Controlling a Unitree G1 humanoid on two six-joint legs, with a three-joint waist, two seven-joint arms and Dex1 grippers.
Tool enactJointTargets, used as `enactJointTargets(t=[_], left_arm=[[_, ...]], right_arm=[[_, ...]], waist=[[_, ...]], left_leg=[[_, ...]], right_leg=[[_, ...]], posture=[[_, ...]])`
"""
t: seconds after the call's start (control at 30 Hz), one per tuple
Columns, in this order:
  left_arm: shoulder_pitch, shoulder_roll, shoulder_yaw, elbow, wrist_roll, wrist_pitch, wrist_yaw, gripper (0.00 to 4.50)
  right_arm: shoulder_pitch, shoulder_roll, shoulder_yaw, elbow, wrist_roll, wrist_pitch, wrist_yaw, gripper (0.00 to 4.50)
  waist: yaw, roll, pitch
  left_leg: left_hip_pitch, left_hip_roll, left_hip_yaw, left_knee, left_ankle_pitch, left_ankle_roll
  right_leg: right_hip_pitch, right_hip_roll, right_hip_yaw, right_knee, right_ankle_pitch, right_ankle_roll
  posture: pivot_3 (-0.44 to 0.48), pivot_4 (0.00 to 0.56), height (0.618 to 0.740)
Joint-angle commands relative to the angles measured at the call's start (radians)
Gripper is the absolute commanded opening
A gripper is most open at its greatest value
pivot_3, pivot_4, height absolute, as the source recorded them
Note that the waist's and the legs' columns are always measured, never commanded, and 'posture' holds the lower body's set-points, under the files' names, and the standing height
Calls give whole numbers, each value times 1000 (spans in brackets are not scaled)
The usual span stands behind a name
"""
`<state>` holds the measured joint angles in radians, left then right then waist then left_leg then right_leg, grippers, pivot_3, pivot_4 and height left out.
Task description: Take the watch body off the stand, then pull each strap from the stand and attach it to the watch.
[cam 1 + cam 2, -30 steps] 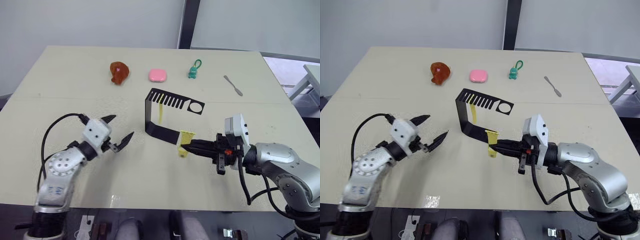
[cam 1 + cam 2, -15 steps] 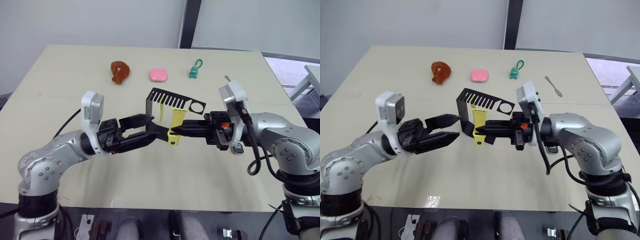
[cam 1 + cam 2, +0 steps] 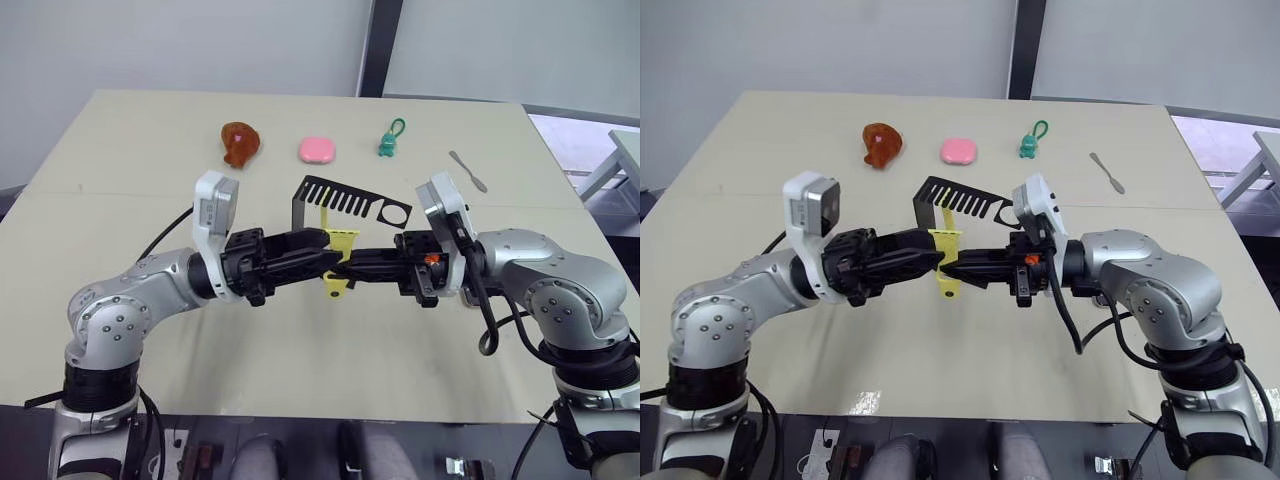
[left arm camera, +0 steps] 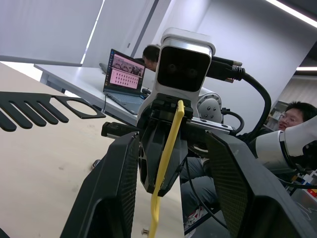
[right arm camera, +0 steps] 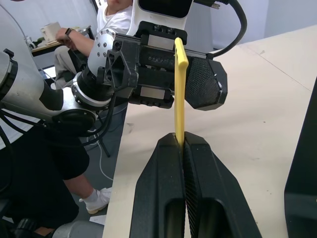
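- Yellow rubber strap (image 3: pixel 338 262) now hangs in the air between my two grippers, above the table (image 3: pixel 120 160) and in front of the stand (image 3: pixel 330 212), a little higher than where I had it a second ago.
- My right gripper (image 5: pixel 179 144) has its fingers pressed together on the strap's edge; in the right wrist view the band rises straight out of the pinch.
- My left gripper (image 3: pixel 325 254) has come in from the near left of the table, where it waited spread, to meet the strap head-on; its fingers (image 4: pixel 116 198) stand apart with the band running between them, so I judge it is not clamped on the strap.
- There is no watch body in the left gripper; the left wrist view shows only the strap between its fingers.
- Half a second ago the two grippers were near each other but apart; now their tips overlap at the strap. I read this as a handover of this strap from my right gripper to my left, just beginning.
- A second yellow strap (image 3: pixel 322 222) hangs from the comb arm of the stand, so that pull is not yet done.
- Farther back the brown toy (image 3: pixel 238 144), the pink block (image 3: pixel 316 150), the green charm (image 3: pixel 388 140) and the small spatula (image 3: pixel 466 170) lie where they lay before.
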<state>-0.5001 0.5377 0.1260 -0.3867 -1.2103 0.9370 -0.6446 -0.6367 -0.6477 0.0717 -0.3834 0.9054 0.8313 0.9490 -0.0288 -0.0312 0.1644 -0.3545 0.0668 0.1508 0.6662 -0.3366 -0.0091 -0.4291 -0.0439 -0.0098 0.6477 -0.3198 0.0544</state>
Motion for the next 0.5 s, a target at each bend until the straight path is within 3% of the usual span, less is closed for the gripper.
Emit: enactJointTargets(t=[0.03, 0.4, 0.5], left_arm=[[-20, -8, -7, -19, 7, -13, 8, 2279], [-33, -24, -18, -19, 30, -22, 18, 2279], [-33, -28, -17, -16, 32, -22, 17, 1424]], right_arm=[[2, 7, -17, -28, 2, -3, -5, 0], [4, 11, -23, -32, 1, 4, -11, 0], [5, 10, -25, -31, 1, 6, -14, 0]], waist=[[0, 0, 0], [0, 0, 0], [0, 0, 0]], left_leg=[[0, 0, 0, 0, 0, 0], [0, 0, 0, 0, 0, 0], [0, 0, 0, 0, 0, 0]], right_leg=[[0, 0, 0, 0, 0, 0], [0, 0, 0, 0, 0, 0], [0, 0, 0, 0, 0, 0]], posture=[[0, 150, 740], [0, 150, 740], [0, 150, 740]])
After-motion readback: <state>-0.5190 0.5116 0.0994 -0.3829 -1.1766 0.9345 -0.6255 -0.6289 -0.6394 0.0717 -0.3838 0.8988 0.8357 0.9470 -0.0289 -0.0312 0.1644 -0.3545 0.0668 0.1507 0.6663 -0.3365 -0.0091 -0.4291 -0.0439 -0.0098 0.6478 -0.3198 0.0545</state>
